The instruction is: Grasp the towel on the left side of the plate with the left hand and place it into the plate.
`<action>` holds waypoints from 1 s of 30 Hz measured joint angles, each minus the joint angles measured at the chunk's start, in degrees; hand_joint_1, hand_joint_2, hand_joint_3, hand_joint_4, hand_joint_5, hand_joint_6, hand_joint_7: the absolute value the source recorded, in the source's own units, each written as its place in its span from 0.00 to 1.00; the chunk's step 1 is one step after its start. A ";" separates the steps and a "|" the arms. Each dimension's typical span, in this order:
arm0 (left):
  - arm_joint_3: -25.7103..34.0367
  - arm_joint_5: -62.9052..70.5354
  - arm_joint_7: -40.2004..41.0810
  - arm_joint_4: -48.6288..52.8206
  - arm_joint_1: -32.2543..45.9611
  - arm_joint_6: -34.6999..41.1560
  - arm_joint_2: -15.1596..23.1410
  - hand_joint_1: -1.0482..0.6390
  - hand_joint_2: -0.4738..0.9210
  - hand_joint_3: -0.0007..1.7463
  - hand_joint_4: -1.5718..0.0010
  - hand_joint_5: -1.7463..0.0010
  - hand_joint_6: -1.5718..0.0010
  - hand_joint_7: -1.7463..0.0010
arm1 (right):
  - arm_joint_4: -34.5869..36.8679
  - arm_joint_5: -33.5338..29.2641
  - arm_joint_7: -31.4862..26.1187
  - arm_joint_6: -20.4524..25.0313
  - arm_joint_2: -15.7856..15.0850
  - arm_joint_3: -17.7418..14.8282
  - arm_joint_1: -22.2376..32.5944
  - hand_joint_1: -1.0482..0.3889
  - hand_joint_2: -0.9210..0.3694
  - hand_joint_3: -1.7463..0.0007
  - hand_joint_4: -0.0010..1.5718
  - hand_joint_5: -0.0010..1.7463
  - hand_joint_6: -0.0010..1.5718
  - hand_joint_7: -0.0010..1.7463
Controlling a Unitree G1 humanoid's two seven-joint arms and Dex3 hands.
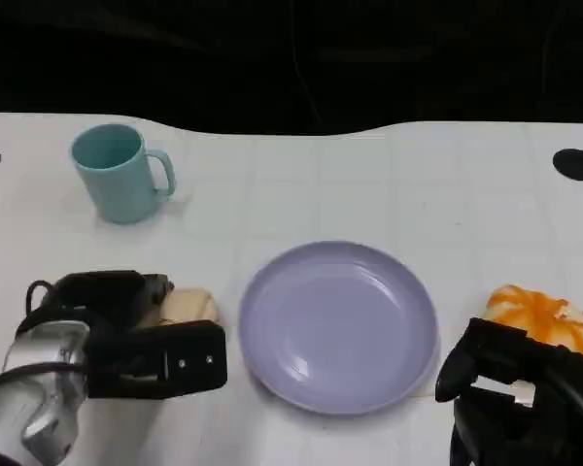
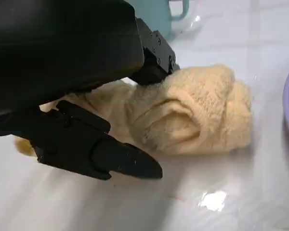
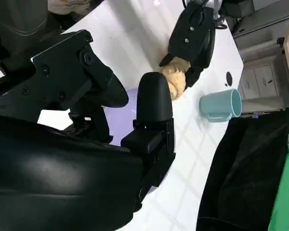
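I count one beige towel (image 2: pixel 192 115) on the desk (image 1: pixel 389 175) just left of the one lilac plate (image 1: pixel 338 325). My left hand (image 1: pixel 141 340) straddles it, fingers (image 2: pixel 98 151) apart, touching. One teal mug (image 1: pixel 120 173) sits near the far-left edge. My right hand (image 1: pixel 510 388) holds nothing, fingers apart.

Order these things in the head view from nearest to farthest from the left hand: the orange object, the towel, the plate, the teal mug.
1. The towel, right at the left hand, partly under it.
2. The plate, just to the towel's right.
3. The teal mug, toward the table's far left.
4. The orange object, past the plate, near the right hand.
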 measured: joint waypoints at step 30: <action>0.46 0.17 6.87 -27.62 2.56 -2.34 -5.24 0.47 0.73 0.54 0.44 0.00 0.61 0.00 | 0.49 -0.09 -0.05 0.05 -0.89 0.95 -0.43 0.65 0.29 0.29 0.47 1.00 0.39 0.93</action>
